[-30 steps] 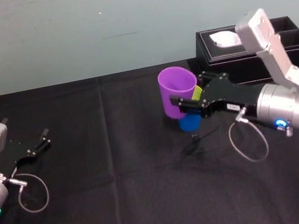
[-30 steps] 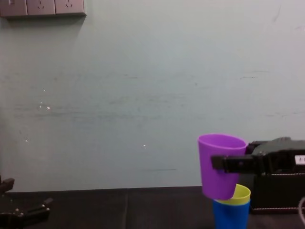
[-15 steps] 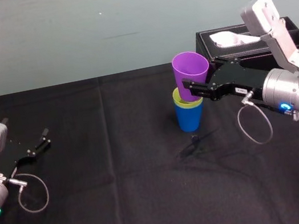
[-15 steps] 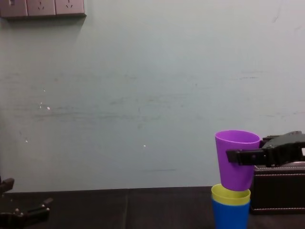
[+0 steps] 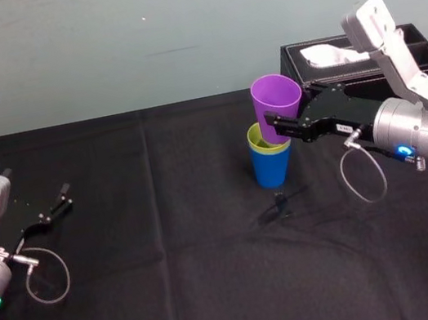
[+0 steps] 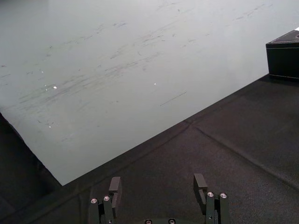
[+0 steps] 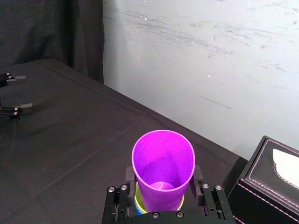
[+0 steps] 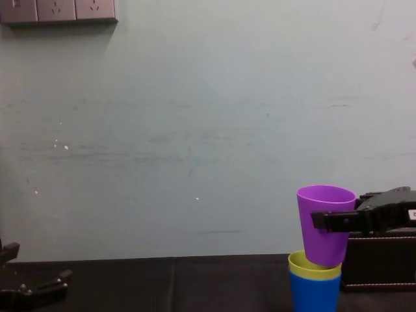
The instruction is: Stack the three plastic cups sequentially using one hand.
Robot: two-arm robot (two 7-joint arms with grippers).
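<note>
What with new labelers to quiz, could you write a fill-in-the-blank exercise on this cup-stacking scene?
The purple cup is held by the ____.
The yellow-green cup sits nested inside the ____.
The open left gripper holds ____.
Missing words: right gripper; blue cup; nothing.

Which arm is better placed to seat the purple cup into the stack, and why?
Right. The right gripper holds the purple cup over the yellow-green cup nested in the blue cup; the left gripper rests far off.
</note>
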